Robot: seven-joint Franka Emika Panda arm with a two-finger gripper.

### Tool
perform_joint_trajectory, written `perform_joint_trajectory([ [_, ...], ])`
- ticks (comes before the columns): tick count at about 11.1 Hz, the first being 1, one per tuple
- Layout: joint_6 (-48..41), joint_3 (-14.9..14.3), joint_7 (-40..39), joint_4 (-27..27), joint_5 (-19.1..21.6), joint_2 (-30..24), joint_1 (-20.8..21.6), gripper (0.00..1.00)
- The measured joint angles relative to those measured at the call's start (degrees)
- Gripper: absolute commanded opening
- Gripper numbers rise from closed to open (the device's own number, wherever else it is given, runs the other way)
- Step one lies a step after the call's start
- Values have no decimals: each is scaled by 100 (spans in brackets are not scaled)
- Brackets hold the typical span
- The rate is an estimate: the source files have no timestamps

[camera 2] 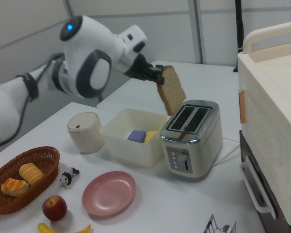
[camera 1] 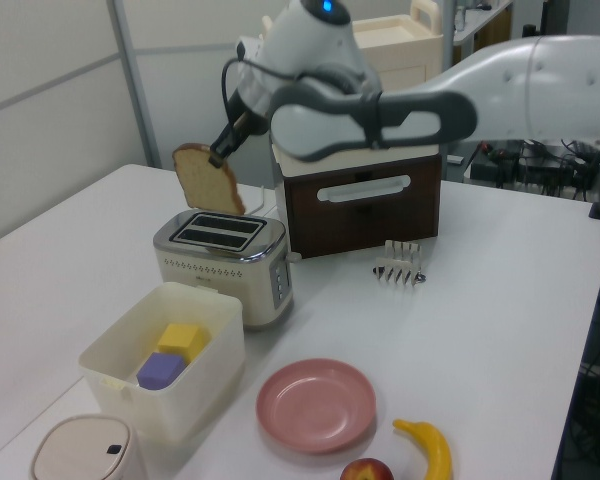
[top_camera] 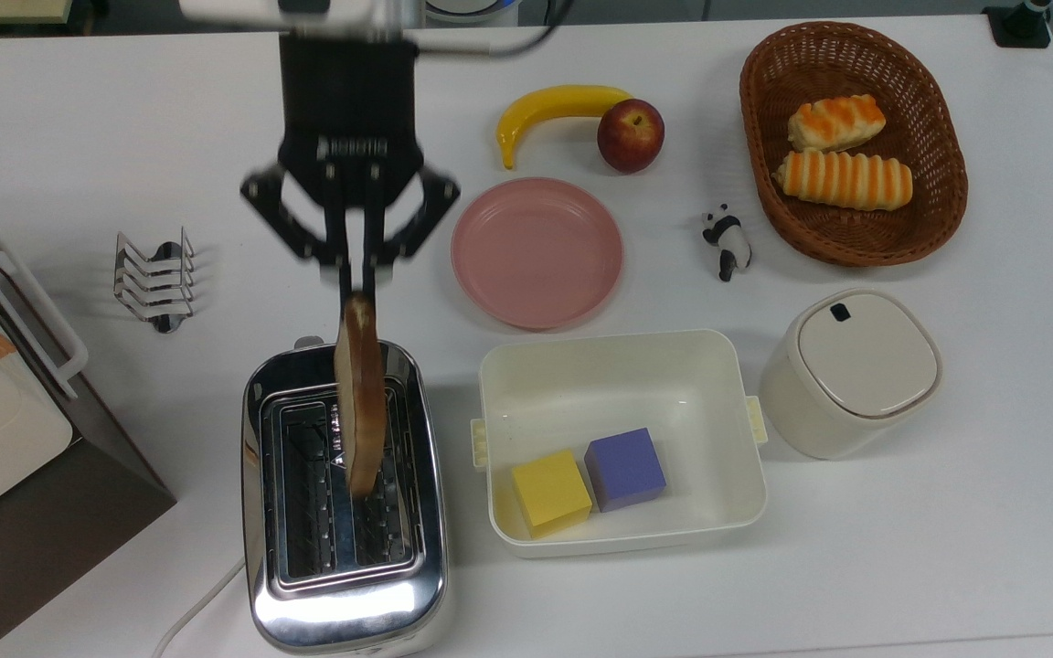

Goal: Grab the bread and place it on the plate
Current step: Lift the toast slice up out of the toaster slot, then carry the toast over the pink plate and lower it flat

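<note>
Item: thin brown wholemeal bread slice (top_camera: 358, 402), hanging on edge in the air just above the chrome two-slot toaster (top_camera: 344, 498), clear of both slots. Held by: black two-finger gripper (top_camera: 356, 274), jaws clamped on the slice's upper crust corner; this pinch likely lets the slice lift straight out of its slot. Destination: round shallow pink plate (top_camera: 537, 252), lying bare on the white table beside the toaster, near the white rectangular tub (top_camera: 622, 366). Step judged: lift out.
</note>
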Motion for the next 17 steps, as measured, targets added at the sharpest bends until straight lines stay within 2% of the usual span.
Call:
perform_joint_trajectory([
  [3, -1515, 41, -51, -11, 376, -548, 7, 0],
  [6, -2984, 104, -449, -30, 715, -665, 59, 0],
  [8, -4085, 302, -857, -52, 758, -663, 71, 0],
  [11, -5206, 651, -1559, -136, 762, -626, 83, 0],
  [13, -5474, 694, -1873, -230, 764, -539, 236, 0],
  [16, -5536, 695, -1913, -296, 763, -143, 479, 1],
  [17, -5590, 695, -1934, -302, 763, 2, 525, 26],
])
